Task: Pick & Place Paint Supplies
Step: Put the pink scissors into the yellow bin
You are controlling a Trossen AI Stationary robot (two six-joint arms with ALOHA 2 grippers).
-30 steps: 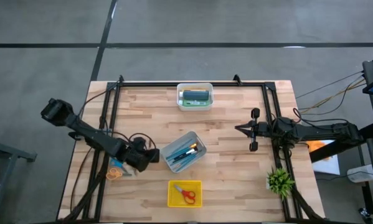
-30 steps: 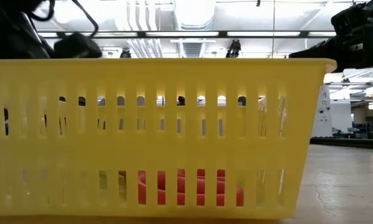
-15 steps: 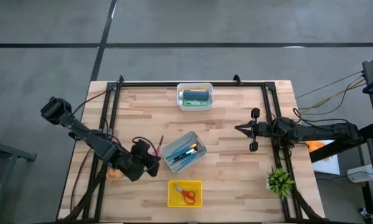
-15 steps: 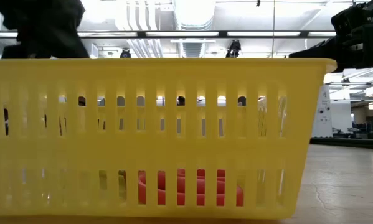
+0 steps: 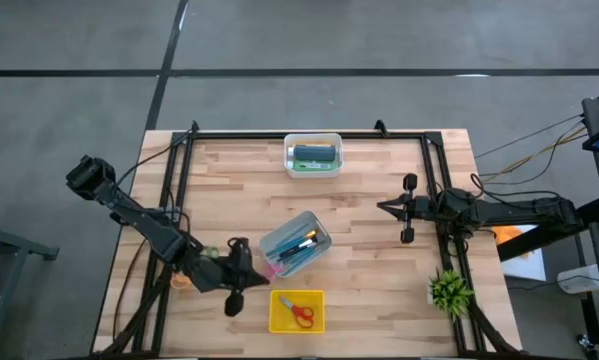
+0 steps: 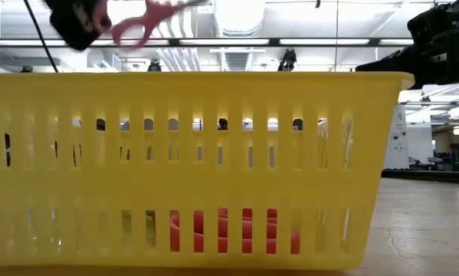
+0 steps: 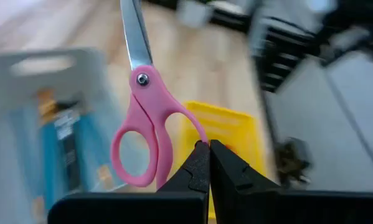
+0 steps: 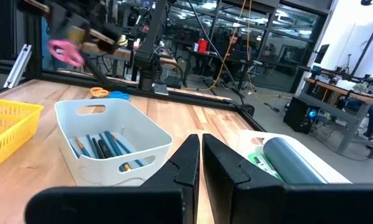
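My left gripper is shut on pink scissors, carried in the air between the grey bin and the yellow basket. In the low view the pink scissors show high above the basket's rim. The grey bin holds several brushes with blue and orange-brown handles. A white bin at the far edge holds a flat green package and a dark blue tube lying flat. My right gripper is shut and waits at the table's right side, touching nothing. My left gripper pinches one handle loop of the pink scissors between its two fingers. The other loop hangs free beside the fingers. The blades point away from the gripper, in line with the fingers. The scissors are lifted clear of the table.
Red-handled scissors lie in the yellow basket. Orange and blue scissors lie on the table by the left arm's base. A green spiky plant stands at the near right corner. Black frame rails run along the table's left, right and far sides.
My left gripper has swung from the table's left side toward the near edge and the yellow basket, turning as it went. It has carried the pink scissors up and along, and they now show above the basket's rim in the low view.
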